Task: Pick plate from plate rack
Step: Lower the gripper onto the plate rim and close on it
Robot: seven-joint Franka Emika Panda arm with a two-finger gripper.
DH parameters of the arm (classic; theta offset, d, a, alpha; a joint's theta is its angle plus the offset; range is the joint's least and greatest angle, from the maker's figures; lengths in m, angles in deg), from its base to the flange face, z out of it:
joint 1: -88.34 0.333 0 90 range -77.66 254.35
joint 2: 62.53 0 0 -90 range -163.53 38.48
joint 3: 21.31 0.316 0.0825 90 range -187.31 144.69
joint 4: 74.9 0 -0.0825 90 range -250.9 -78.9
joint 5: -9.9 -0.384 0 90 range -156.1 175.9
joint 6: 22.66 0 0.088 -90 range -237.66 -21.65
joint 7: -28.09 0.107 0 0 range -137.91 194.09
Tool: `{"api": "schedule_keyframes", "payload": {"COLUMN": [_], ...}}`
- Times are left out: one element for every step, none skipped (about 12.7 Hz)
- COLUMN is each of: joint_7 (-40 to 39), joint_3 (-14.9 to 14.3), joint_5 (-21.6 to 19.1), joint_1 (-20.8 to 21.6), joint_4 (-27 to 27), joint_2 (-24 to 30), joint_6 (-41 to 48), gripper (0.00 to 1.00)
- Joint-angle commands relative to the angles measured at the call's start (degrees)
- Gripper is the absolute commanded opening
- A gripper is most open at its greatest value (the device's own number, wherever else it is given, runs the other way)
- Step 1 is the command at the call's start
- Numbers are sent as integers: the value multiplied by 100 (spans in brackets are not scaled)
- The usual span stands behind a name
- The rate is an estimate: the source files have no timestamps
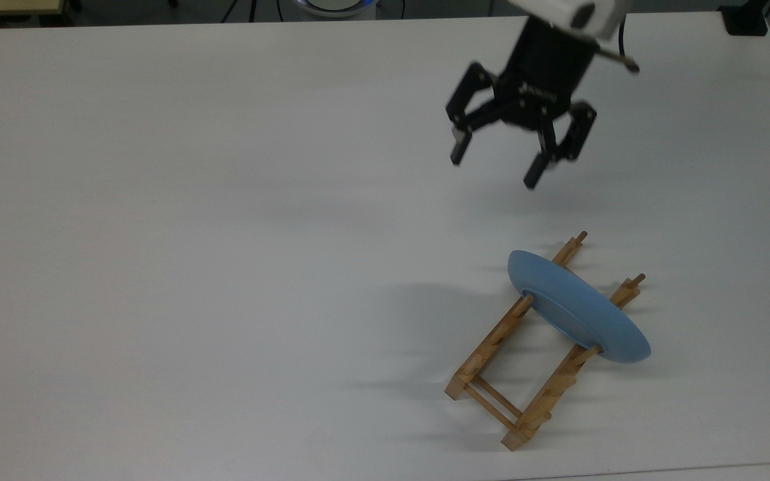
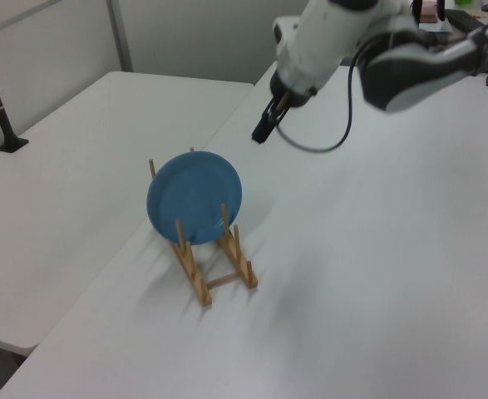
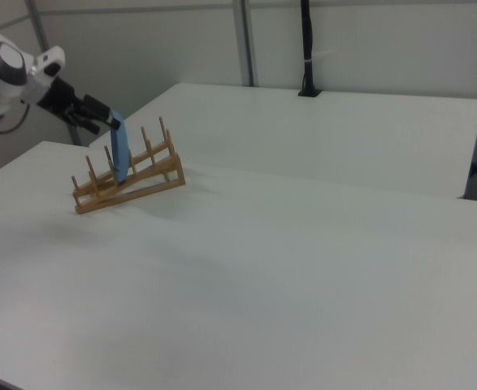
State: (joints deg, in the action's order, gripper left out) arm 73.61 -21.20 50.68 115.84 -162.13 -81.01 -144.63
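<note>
a: is the plate (image 1: 577,307) out of the plate rack (image 1: 527,361) yet?

b: no. it stands on its edge between the pegs, down past the gripper (image 1: 494,162) in the top view and a bit to the top view's right.

a: is the gripper holding anything?

b: nothing. its two fingers (image 1: 460,147) are spread wide apart with only air between them. it hangs over the bare white table (image 1: 158,234), near the rack but not touching it.

a: so how much is done?

b: i think just the reaching part is on the way. in the left view the gripper (image 2: 263,131) is up above the plate (image 2: 194,198) and apart from it.

a: what is left?

b: it looks like it must come down to the rim, pinch it, and lift the plate out from the pegs.
</note>
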Motion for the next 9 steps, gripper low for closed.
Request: {"api": "schedule_keyframes", "payload": {"joint_7": [895,1089,1152,1239,1319,1372,1398,1398,1398], "joint_3": [-90,-90,-90,-90,-90,-90,-90,-90,-90], "joint_5": [816,1009,1089,1195,1231,1248,1248,1248,1266], "joint_1": [81,81,107,116,116,116,116,125,142], "joint_4": [241,346,417,556,645,715,760,760,760], "joint_2": [-611,-752,-849,-980,-1043,-1087,-1104,-1105,-1157], "joint_6": [-422,-475,-493,-511,-511,-520,-520,-520,-520], "gripper": [99,97,96,91,90,89,89,88,86]}}
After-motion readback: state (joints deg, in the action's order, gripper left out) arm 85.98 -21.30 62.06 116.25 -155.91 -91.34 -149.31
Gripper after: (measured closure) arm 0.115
